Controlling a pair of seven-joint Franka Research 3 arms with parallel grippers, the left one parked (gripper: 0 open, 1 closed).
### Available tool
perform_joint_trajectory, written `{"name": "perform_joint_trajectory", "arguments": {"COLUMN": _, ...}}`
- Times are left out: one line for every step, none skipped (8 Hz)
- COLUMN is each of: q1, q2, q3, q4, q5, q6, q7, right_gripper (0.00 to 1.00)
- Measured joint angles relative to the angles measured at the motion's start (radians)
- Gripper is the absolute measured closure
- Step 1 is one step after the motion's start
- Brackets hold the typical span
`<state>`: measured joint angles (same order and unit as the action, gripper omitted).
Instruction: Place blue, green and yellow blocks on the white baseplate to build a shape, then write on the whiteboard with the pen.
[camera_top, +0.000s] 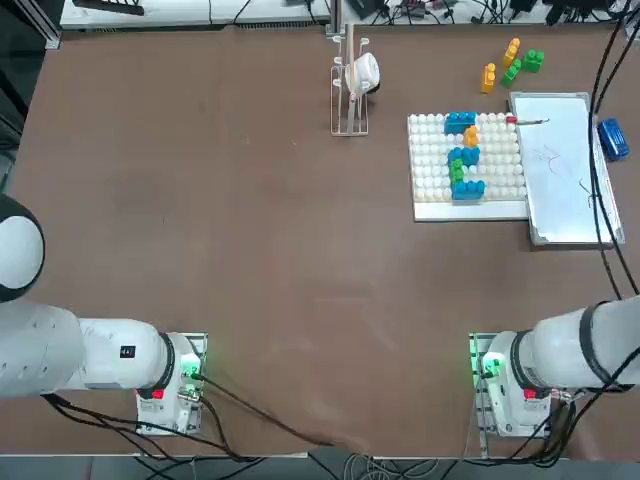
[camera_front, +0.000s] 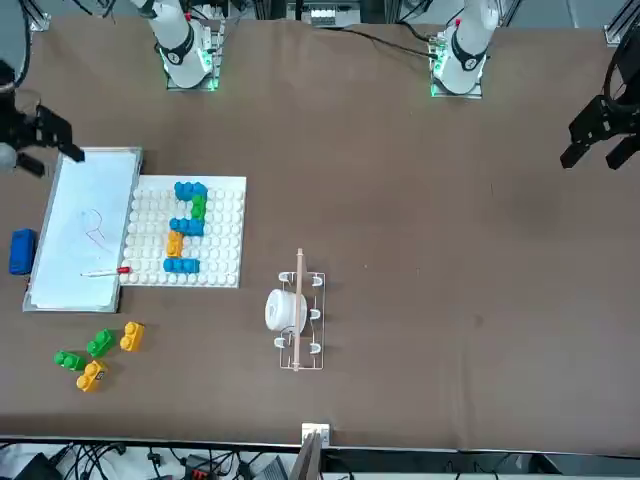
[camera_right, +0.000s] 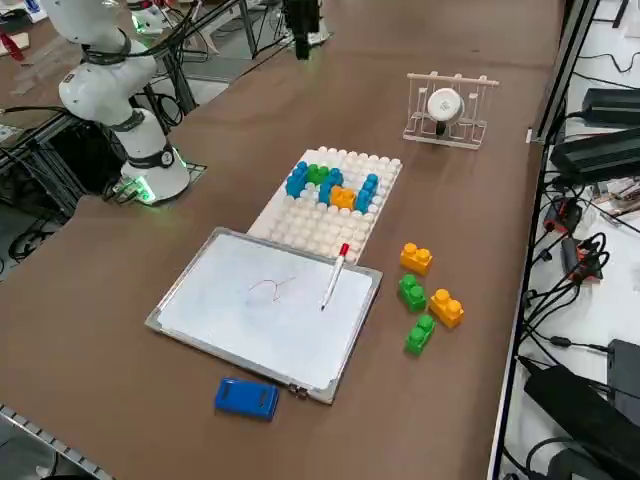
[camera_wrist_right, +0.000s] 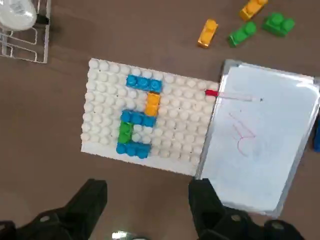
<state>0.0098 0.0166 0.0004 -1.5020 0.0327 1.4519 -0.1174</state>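
Your right claw (camera_wrist_right: 147, 200) hangs open and empty above the brown surface (camera_top: 250, 250), its two dark fingers (camera_wrist_right: 82, 202) spread wide. In the wrist view it looks down on the baseplate (camera_wrist_right: 100, 115) and the whiteboard (camera_wrist_right: 280, 150) and touches neither.

You'll find the baseplate (camera_top: 430, 170) flat on the surface with the shape (camera_top: 464, 158) pressed onto its studs: a blue brick at one end, an orange-yellow one beside it, blue again, then green, then a blue brick at the other end, all joined in a narrow S.

The whiteboard (camera_top: 560, 200) lies right against the baseplate's edge, on the side toward the surface's right border. A few thin red strokes (camera_right: 272, 288) show near its middle. The pen (camera_right: 333, 277) rests on the board close to the baseplate, with its red end reaching just over the frame there.

Four spare blocks (camera_right: 425, 300) sit loose on the surface beyond the board's far end: two green, two orange-yellow, close together. A blue eraser (camera_right: 246, 397) lies just outside the board's other long side. A wire rack (camera_top: 349, 95) holding a white object stands well apart from the baseplate.
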Motion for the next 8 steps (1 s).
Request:
{"name": "perform_joint_trajectory", "arguments": {"q1": 0.006, "q2": -0.032, "q3": 0.023, "q4": -0.018, "q5": -0.008, "q6": -0.006, "q7": 0.105, "right_gripper": 0.0}}
{"name": "perform_joint_trajectory", "arguments": {"q1": 0.004, "q2": -0.049, "q3": 0.025, "q4": -0.025, "q5": -0.01, "q6": -0.005, "q7": 0.154, "right_gripper": 0.0}}
{"name": "perform_joint_trajectory", "arguments": {"q1": -0.005, "q2": -0.056, "q3": 0.015, "q4": -0.026, "q5": -0.012, "q6": -0.004, "q7": 0.161, "right_gripper": 0.0}}
{"name": "perform_joint_trajectory", "arguments": {"q1": -0.015, "q2": -0.054, "q3": 0.006, "q4": -0.025, "q5": -0.013, "q6": -0.003, "q7": 0.161, "right_gripper": 0.0}}
{"name": "perform_joint_trajectory", "arguments": {"q1": -0.022, "q2": -0.05, "q3": 0.005, "q4": -0.021, "q5": -0.014, "q6": 0.0, "q7": 0.161, "right_gripper": 0.0}}
{"name": "perform_joint_trajectory", "arguments": {"q1": -0.022, "q2": -0.044, "q3": 0.004, "q4": -0.015, "q5": -0.014, "q6": 0.002, "q7": 0.161, "right_gripper": 0.0}}
{"name": "perform_joint_trajectory", "arguments": {"q1": -0.022, "q2": -0.039, "q3": 0.004, "q4": -0.01, "q5": -0.014, "q6": 0.002, "q7": 0.161, "right_gripper": 0.0}}
{"name": "perform_joint_trajectory", "arguments": {"q1": -0.022, "q2": -0.036, "q3": 0.004, "q4": -0.008, "q5": -0.014, "q6": 0.002, "q7": 0.161, "right_gripper": 0.0}}
